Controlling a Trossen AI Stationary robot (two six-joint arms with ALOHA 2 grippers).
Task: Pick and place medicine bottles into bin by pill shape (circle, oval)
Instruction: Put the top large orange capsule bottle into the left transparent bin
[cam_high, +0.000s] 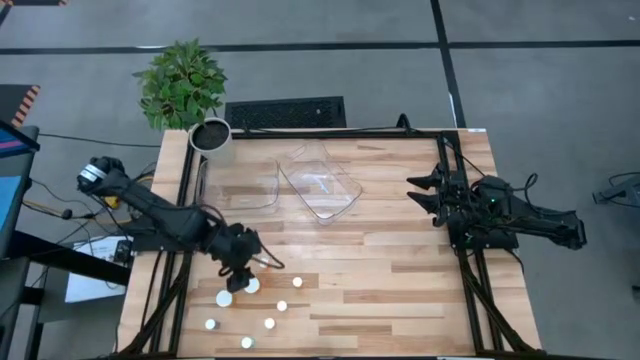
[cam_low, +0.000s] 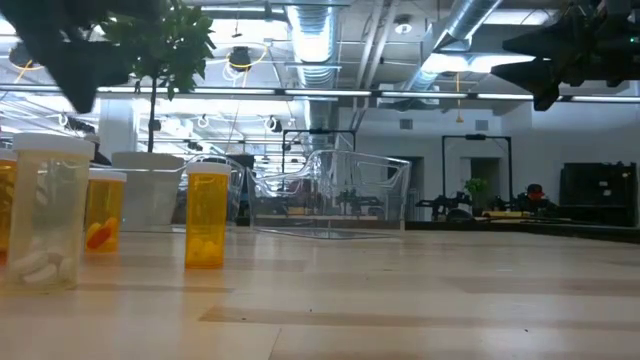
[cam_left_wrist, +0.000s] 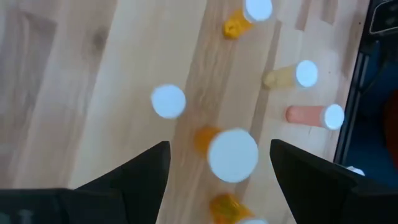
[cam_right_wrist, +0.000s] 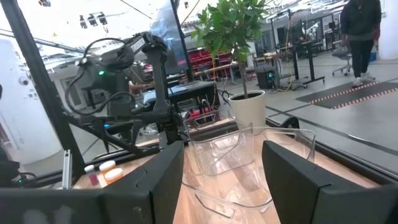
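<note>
Left end effector (cam_high: 238, 283): fingers spread wide above a capped bottle (cam_left_wrist: 232, 155), lined up to grasp it.
Right end effector (cam_high: 421, 192): open, empty, waiting at the counter's (cam_high: 400, 280) right edge.

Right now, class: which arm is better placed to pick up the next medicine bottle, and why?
Left. The left gripper hangs open directly over the medicine bottles, fingers straddling one white cap. The right gripper waits at the table's far right edge.
</note>
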